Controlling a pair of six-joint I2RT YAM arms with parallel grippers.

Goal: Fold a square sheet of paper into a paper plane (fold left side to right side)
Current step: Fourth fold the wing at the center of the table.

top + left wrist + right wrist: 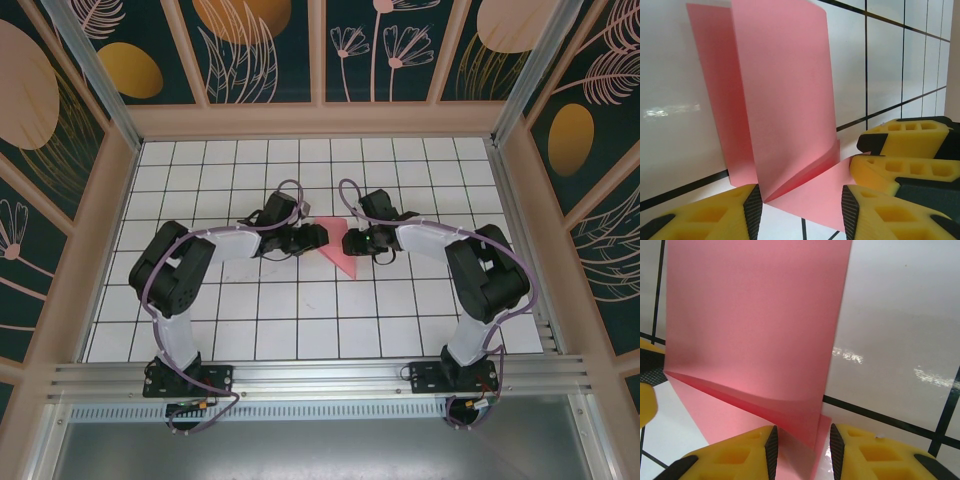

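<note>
1 square sheet of paper (342,256) lies mid-counter (300,320), between 2 sets of fingers. It is plain salmon-pink and half-folded, with 1 flap flat on the tiles and 1 flap standing up from a soft crease. The left fingers (320,237) gape wide around a flat corner, gripping nothing. The right fingers (354,243) stand narrowly apart astride the crease end, not clamped.

Looks like a robotics lab test cell, not a lived-in room. Boxed in by pale wooden frames holding dark printed panels (260,50) of flowers and leaves. Floored with a white table top (300,320) ruled into black grid squares. Fitted at the near edge with an aluminium rail (320,372), with left arm base (187,378) and right arm base (452,378) bolted on and purple cables (150,300) looped alongside.
</note>
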